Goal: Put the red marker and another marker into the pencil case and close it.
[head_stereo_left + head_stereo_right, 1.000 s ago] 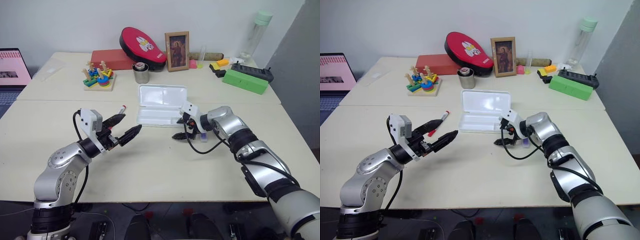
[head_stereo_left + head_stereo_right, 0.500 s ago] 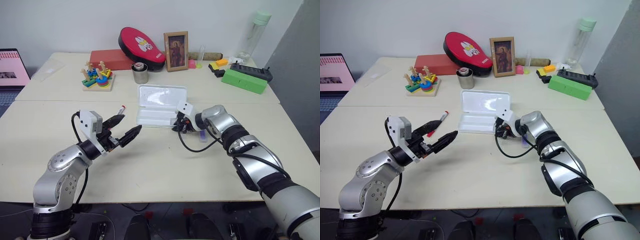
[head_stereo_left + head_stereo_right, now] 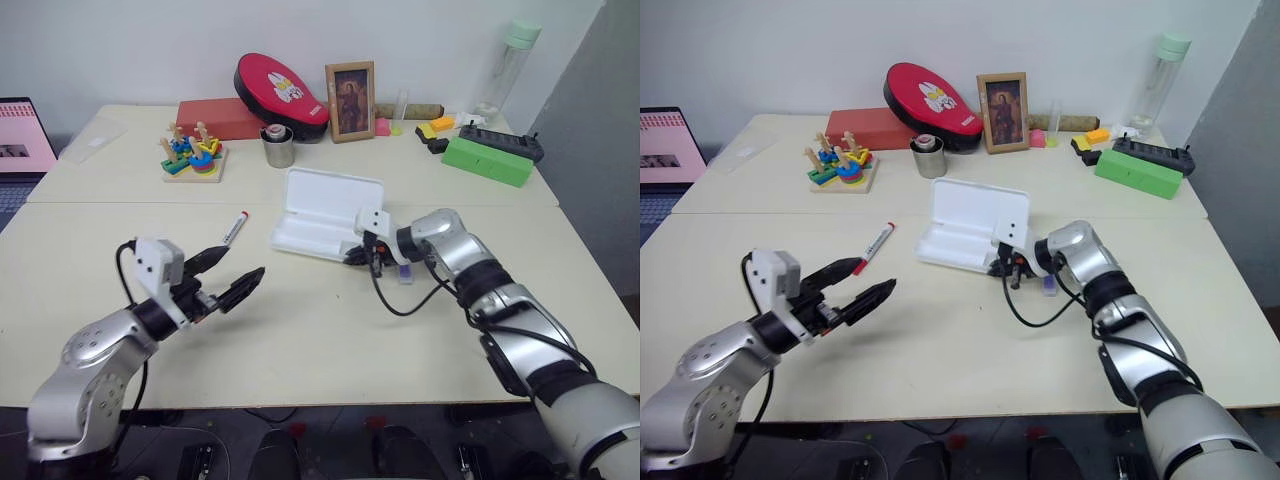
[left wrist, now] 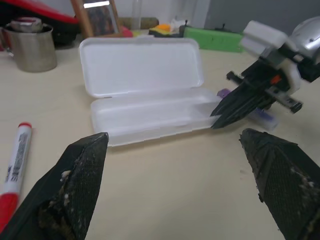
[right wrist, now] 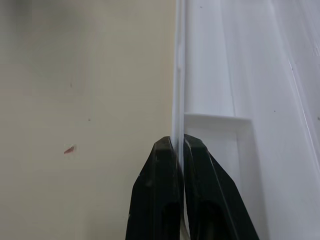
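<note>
The pencil case (image 3: 325,215) lies open near the middle of the table (image 3: 330,330), its lid tilted up. The right gripper (image 3: 356,257) is pinched tight on the front rim of the case's tray. The purple marker (image 3: 404,271) lies on the table just beside that wrist. The red marker (image 3: 234,226) rests to the left of the case, apart from it. The left gripper (image 3: 232,279) hovers spread wide, holding nothing

White pencil case (image 3: 325,213) lies open, red marker (image 3: 234,226) left, purple marker (image 3: 404,271) right.
</note>
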`<act>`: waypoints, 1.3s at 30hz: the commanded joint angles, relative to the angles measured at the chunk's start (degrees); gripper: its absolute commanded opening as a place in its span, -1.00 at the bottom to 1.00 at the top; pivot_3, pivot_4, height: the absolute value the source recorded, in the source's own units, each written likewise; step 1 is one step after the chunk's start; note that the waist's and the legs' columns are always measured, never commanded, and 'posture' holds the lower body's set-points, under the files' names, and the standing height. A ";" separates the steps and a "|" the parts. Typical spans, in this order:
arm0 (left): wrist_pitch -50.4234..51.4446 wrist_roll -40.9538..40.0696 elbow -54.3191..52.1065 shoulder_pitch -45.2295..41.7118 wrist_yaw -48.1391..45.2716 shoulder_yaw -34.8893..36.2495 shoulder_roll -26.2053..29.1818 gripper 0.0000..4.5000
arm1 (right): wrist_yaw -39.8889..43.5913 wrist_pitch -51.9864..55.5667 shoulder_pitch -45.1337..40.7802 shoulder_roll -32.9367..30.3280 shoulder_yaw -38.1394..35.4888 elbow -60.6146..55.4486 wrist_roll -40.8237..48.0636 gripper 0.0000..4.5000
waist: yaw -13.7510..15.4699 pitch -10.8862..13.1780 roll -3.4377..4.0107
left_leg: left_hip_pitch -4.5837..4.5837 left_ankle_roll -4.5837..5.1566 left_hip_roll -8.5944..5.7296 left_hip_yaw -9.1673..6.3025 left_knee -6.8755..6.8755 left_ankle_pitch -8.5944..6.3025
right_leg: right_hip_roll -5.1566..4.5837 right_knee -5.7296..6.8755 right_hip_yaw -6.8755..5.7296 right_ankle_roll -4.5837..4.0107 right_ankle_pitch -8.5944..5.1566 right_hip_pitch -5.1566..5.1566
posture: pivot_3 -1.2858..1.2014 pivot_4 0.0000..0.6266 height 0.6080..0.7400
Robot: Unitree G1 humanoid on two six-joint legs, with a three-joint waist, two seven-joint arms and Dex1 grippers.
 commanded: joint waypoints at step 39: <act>5.80 -3.71 2.59 -3.67 4.25 6.44 4.47 1.00 | 0.84 31.00 16.68 -9.48 -1.61 -53.33 16.47 0.65 | 0.79 -0.12 -0.20 | 0.04 0.00 0.03 0.01 0.06 0.01 | 0.02 0.01 0.03 0.02 -0.02 -0.17 | 0.03 -0.52 1.00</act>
